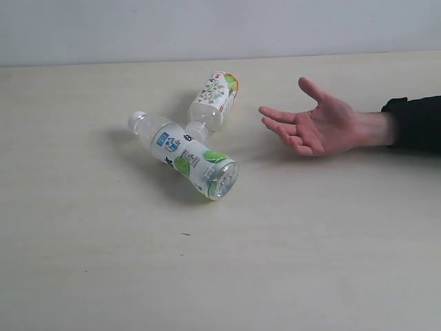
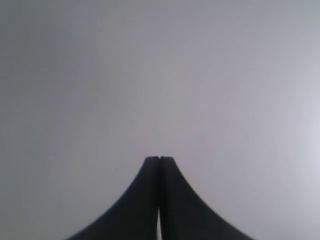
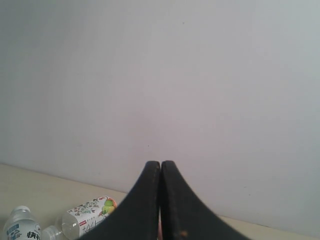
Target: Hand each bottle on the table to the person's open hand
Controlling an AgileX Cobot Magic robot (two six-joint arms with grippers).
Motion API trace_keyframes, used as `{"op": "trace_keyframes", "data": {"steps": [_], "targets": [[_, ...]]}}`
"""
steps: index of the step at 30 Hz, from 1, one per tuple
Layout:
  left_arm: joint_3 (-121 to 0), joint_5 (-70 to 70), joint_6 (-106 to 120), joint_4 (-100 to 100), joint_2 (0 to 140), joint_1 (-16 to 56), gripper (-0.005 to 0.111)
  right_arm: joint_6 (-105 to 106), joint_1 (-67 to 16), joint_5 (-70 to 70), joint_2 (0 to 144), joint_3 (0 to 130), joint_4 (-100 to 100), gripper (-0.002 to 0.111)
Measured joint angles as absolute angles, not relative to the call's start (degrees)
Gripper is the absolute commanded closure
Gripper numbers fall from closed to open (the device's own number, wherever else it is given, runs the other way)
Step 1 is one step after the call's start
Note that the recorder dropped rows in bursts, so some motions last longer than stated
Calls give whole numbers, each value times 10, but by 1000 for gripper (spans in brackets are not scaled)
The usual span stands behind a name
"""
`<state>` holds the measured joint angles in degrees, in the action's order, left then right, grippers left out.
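Observation:
Two clear, white-capped bottles lie on their sides on the beige table (image 1: 103, 262). The nearer bottle (image 1: 187, 156) has a blue and green label, its base facing the camera. The farther bottle (image 1: 215, 101) has a white label with green fruit, and its cap touches the nearer bottle's side. The person's open hand (image 1: 313, 124) hovers palm up to their right, its wrist in a black sleeve. Neither gripper shows in the exterior view. My left gripper (image 2: 159, 159) is shut and empty against a grey wall. My right gripper (image 3: 160, 163) is shut and empty, with both bottles (image 3: 85, 216) low in its view.
A pale wall (image 1: 207, 27) runs behind the table's far edge. A tiny dark speck (image 1: 185, 234) lies on the tabletop in front of the bottles.

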<state>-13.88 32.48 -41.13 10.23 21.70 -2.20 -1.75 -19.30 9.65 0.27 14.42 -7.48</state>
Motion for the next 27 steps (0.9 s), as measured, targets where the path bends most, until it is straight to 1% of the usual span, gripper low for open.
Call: {"op": "trace_keyframes", "data": {"steps": [3, 6, 10, 13, 16, 18, 21, 24, 27], "targets": [[-227, 314, -480, 224, 364, -22, 107, -17, -193, 97, 3, 144, -75, 108], [-328, 300, -604, 389, 526, -22, 107, -17, -193, 97, 3, 144, -75, 108], [-490, 287, -821, 683, 712, -22, 107, -17, -193, 97, 3, 144, -75, 108], [-607, 283, -970, 901, 800, -17, 107, -17, -193, 97, 3, 144, -75, 108], [-678, 285, -1029, 970, 855, -12, 107, -17, -193, 97, 3, 144, -75, 108], [-710, 278, -1022, 987, 874, -10, 107, -17, -193, 97, 3, 144, -75, 108], [-741, 229, -932, 996, 882, 4, 107, -17, -193, 97, 3, 144, -75, 108], [-749, 145, -771, 1000, 881, 27, 107, -17, -193, 97, 3, 144, -75, 108], [-744, 22, -628, 1004, 884, 58, 107, -17, -193, 97, 3, 144, -75, 108]]}}
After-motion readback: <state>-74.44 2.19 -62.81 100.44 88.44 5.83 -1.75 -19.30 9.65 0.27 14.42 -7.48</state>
